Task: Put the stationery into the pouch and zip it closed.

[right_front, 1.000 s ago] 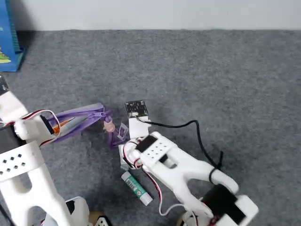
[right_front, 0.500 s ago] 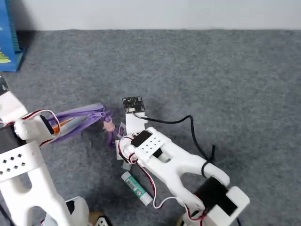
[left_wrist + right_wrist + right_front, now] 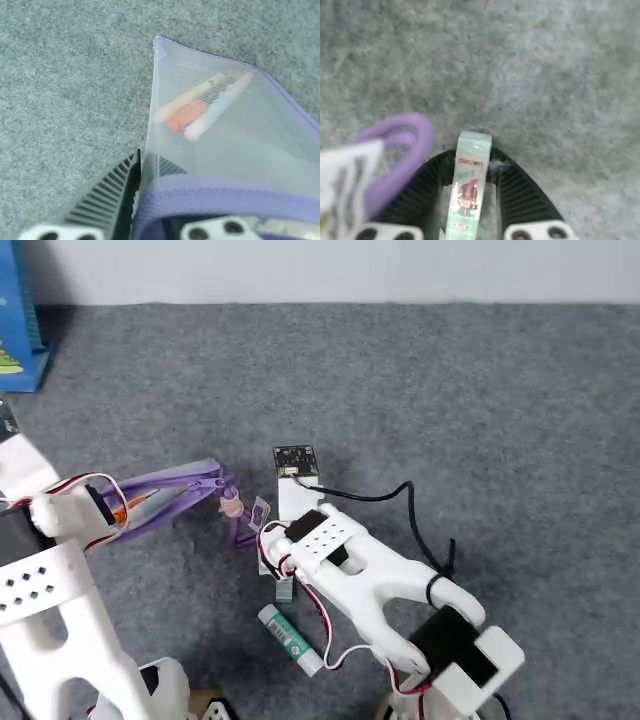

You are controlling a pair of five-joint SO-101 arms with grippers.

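High view over grey carpet [image 3: 480,390]: purple mesh pouch [image 3: 178,490] at 9 o'clock of centre, stretched from 9 toward 3 o'clock, with a pink zip pull [image 3: 232,506] and small white tag [image 3: 262,512] hanging at its 3 o'clock end. Left wrist view up close: left gripper [image 3: 145,175] clamped tight on the pouch's purple rim, one dark ribbed finger [image 3: 112,192] pressed against the mesh, the other mostly hidden behind the fabric. Inside the mesh, three pens [image 3: 187,115] lying together, one orange and stubby, two longer and pale. Right wrist view: right gripper [image 3: 470,162] closed on a mint-green eraser [image 3: 468,190], held lengthwise between two black ribbed fingers, a purple loop [image 3: 402,145] just beside it; contact with the carpet impossible to tell. Back in the high view, eraser at 5 o'clock of the zip pull, under the white right arm. Glue stick [image 3: 290,638] flat on the carpet at 6 o'clock of the eraser, near but apart. Blue box [image 3: 15,320] at the 10 o'clock corner, well apart from everything else.
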